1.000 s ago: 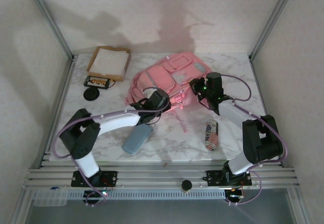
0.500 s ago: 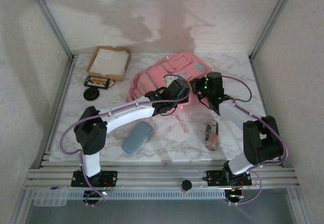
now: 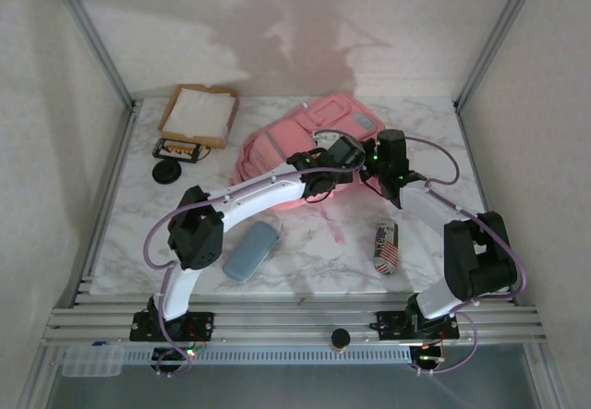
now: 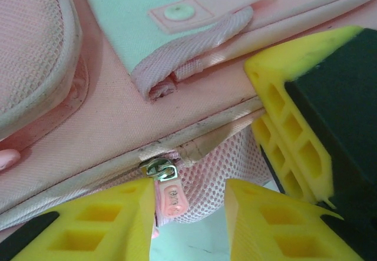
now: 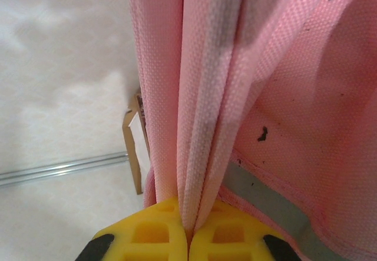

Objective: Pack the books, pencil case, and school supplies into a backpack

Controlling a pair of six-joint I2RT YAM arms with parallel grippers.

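My left gripper (image 4: 188, 217) is part-spread, with the zipper pull (image 4: 169, 195) dangling between its fingers and the seam running crosswise. My right gripper (image 5: 188, 237) is pinching backpack (image 5: 277, 96) fabric.

On the desk (image 3: 305, 270) we count one pink backpack (image 3: 277, 138), one cardboard tray (image 3: 199, 114), one small black box of orange sticks (image 3: 178, 150), one black disc (image 3: 166, 172), one blue-grey case (image 3: 251, 249) and one flag-printed cylinder (image 3: 386, 247). We count two pincers, the left pincer (image 4: 191, 208) and the right pincer (image 5: 188, 231). On the backpack we make out two snaps (image 4: 179, 12) and one zipper pull (image 4: 168, 195).
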